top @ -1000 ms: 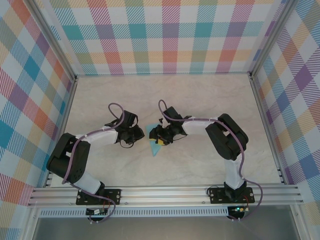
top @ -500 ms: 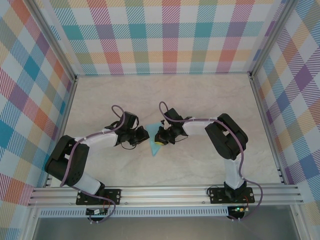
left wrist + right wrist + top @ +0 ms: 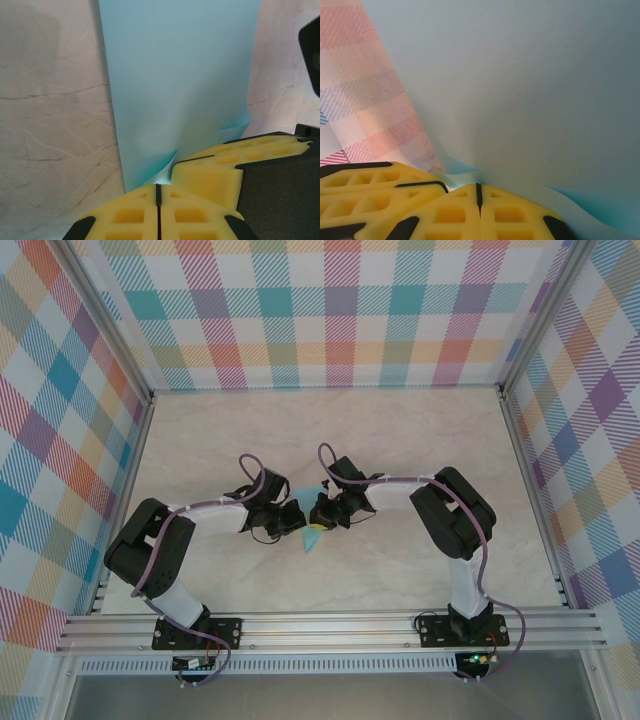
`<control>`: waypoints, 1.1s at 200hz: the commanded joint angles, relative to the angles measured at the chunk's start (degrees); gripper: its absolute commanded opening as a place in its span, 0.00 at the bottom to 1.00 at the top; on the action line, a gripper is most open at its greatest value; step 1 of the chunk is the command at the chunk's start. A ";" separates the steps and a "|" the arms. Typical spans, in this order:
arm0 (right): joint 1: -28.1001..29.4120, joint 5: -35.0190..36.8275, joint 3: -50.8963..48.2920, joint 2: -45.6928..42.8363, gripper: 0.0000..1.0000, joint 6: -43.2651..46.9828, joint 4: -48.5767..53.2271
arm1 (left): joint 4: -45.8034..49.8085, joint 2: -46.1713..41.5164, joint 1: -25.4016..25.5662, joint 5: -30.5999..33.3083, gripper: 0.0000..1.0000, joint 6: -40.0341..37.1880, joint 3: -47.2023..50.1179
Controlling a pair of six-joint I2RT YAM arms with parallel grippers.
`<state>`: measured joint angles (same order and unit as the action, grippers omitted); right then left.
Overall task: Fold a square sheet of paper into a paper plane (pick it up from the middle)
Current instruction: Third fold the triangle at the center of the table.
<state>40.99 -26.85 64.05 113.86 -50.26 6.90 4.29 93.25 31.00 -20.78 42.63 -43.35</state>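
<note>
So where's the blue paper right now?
In the top view the blue paper is in the middle of the table, held by the left gripper on its left and the right gripper on its right.

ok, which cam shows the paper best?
Left wrist: the blue paper runs up from the shut left gripper, both long edges clear. Right wrist has it close and cropped; top external, a small sliver.

A pale marbled tabletop [image 3: 400, 440] spreads beneath and all around the left gripper [image 3: 297, 520] and right gripper [image 3: 318, 515]. Pastel plaid walls [image 3: 330, 310] rise well beyond them and off to either side. An aluminium rail [image 3: 330, 625] runs along the near edge of the table.
</note>
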 commanded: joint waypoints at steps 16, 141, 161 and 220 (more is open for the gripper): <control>0.31 4.75 -2.18 2.67 0.02 0.57 5.18 | 1.41 1.63 0.55 1.98 0.07 -0.44 -2.06; 0.88 -3.69 -7.59 -8.40 0.06 5.01 -5.35 | 5.94 2.36 0.90 7.13 0.04 -0.89 -1.05; 2.04 -4.24 -8.61 -8.59 0.06 5.52 -5.44 | 5.73 2.34 0.99 7.32 0.04 -0.55 -0.88; 3.92 -5.49 -9.91 -6.62 0.06 5.39 -7.32 | 5.64 2.06 1.23 7.86 0.04 0.00 -0.33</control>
<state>44.29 -30.39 54.68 106.43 -46.13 2.11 5.98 94.54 31.75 -16.25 42.63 -44.47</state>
